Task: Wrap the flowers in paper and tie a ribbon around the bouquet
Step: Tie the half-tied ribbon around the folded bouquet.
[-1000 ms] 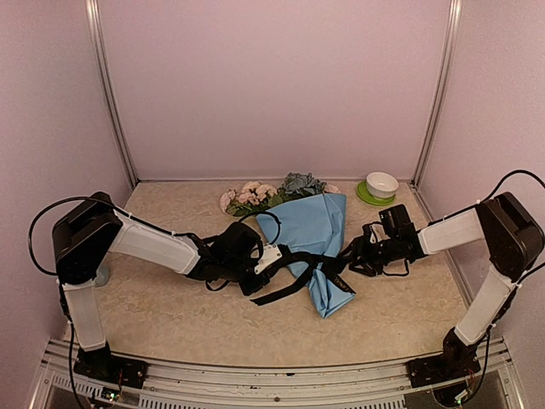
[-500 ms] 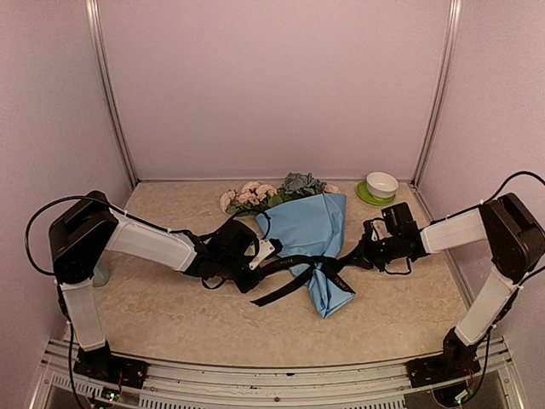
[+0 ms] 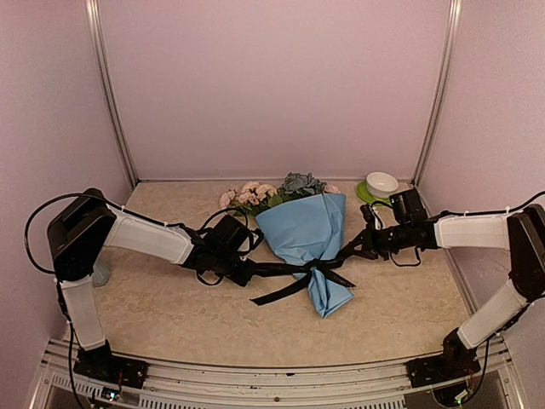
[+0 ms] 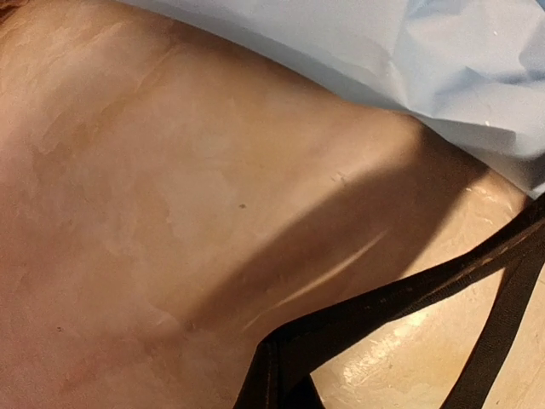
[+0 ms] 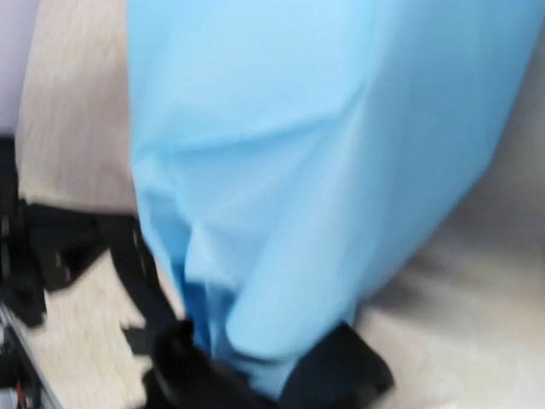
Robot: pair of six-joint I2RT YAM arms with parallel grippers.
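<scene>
well, the left gripper has its fingers pinched together on one end of the ribbon, low over the table just left of the bouquet. its wrist camera shows the black band running up from the bottom edge, with the tan tabletop under it and the edge of the light blue paper across the top. opposite it, the right gripper is clamped tight on the other end, just off the bouquet's right side. from overhead, the ribbon runs in a taut, slightly bent line from one gripper to the other. it crosses the narrow lower part of the cone, where it bunches into a knot. one loose tail trails off toward the near left, lying flat on the table.

the right wrist picture is blurred; it gives blue paper in the middle, tabletop on both sides, the left gripper with ribbon at the left, and dark ribbon at the bottom.

the bouquet lies in the middle of the table, with its pointed end toward the near edge. the flowers spill out at the far end, pink blooms to the left and blue-grey ones beside them. a white bowl sits on a green saucer in the far right corner, behind the right arm.
</scene>
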